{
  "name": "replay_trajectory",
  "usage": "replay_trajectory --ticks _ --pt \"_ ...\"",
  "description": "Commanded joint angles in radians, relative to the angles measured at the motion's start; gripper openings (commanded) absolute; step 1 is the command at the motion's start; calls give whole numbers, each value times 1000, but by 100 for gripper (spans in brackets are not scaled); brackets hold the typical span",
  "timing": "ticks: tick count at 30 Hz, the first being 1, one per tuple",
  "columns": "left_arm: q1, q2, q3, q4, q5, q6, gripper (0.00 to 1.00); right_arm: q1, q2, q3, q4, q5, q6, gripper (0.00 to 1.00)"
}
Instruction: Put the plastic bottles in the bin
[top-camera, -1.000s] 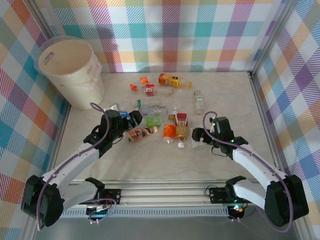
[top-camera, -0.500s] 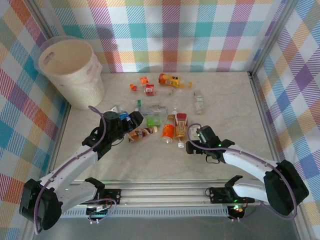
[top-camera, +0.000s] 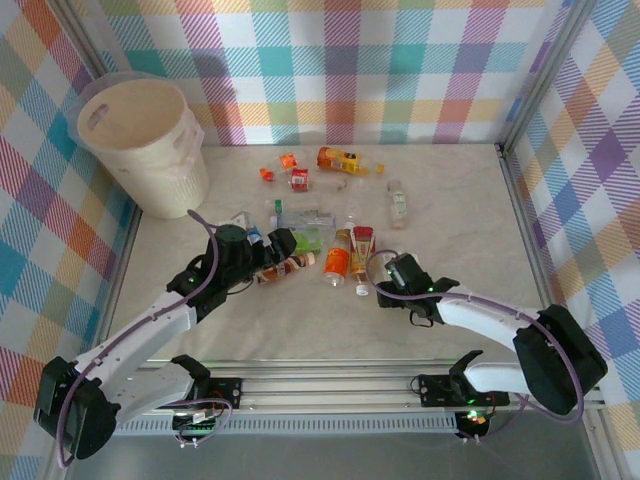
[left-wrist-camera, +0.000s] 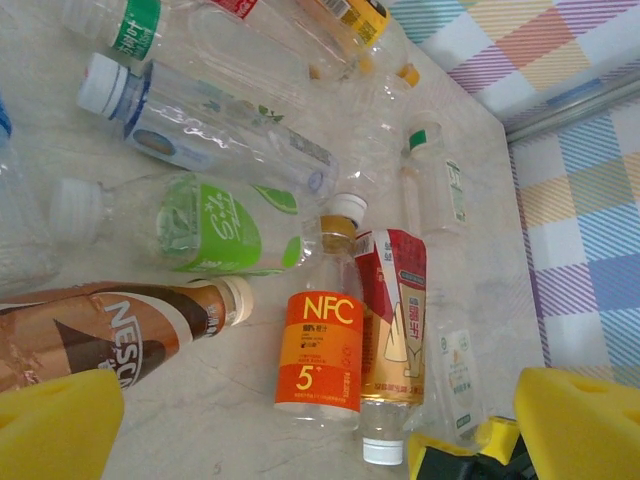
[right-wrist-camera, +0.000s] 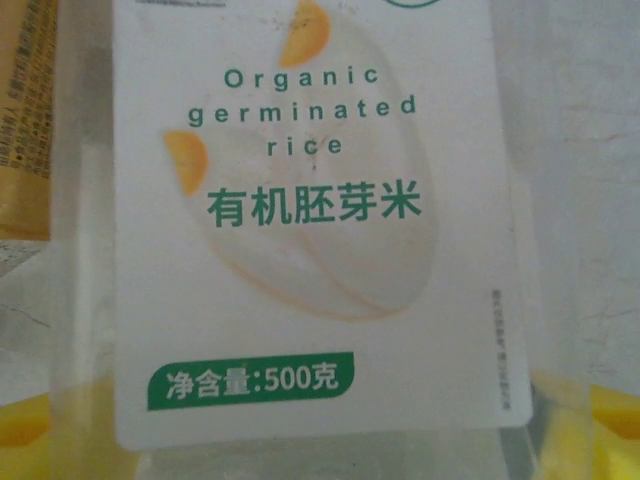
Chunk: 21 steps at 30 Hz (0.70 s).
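1. Facing the right wrist camera: one clear bottle with a white label (right-wrist-camera: 310, 200) printed "Organic germinated rice". Its long axis runs from top to bottom of the frame. The right gripper (right-wrist-camera: 320, 440) shows yellow pads (right-wrist-camera: 20, 425) in the lower left and lower right corners, one on either side of the bottle's width. Whether they press on it or merely flank it cannot be told.

2. Left wrist view: the left gripper (left-wrist-camera: 320, 435) is released, its yellow fingers (left-wrist-camera: 55, 425) wide apart at the two lower corners with nothing between them.
   - Left of centre: a brown Nescafé bottle (left-wrist-camera: 120, 335).
   - Centre: an orange NFC bottle (left-wrist-camera: 320, 350).
   - Just beside the NFC bottle: a red-and-gold bottle (left-wrist-camera: 395, 310).
   - Lower right: the white-label bottle, lying lengthwise up the frame, with the right gripper's black-and-yellow tip near its lower end.

3. Top external view: the bin (top-camera: 140, 150) stands upright at upper left, well apart from the plastic bottles (top-camera: 320, 235), which lie scattered across the centre of the table (top-camera: 450, 220). The right gripper sits at the right edge of the cluster and the left gripper at its left edge. As a judgement, the right arm is the nearer to the white-label bottle. The bin lies up and to the left of it, on the left arm's side, so a carry would have to cross over the other bottles.
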<state>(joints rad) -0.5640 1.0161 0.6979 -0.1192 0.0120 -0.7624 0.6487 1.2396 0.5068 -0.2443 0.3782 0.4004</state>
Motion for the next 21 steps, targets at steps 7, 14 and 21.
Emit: replay_trajectory --ticks 7,14,21 --pt "-40 37 14 87 -23 3 100 5 -160 9 -9 70 -12 64" --pt "-60 101 52 171 82 -5 100 12 -300 51 -24 35 -114 55" --pt "-107 229 100 391 262 -8 100 19 -419 89 145 -229 -248 52"
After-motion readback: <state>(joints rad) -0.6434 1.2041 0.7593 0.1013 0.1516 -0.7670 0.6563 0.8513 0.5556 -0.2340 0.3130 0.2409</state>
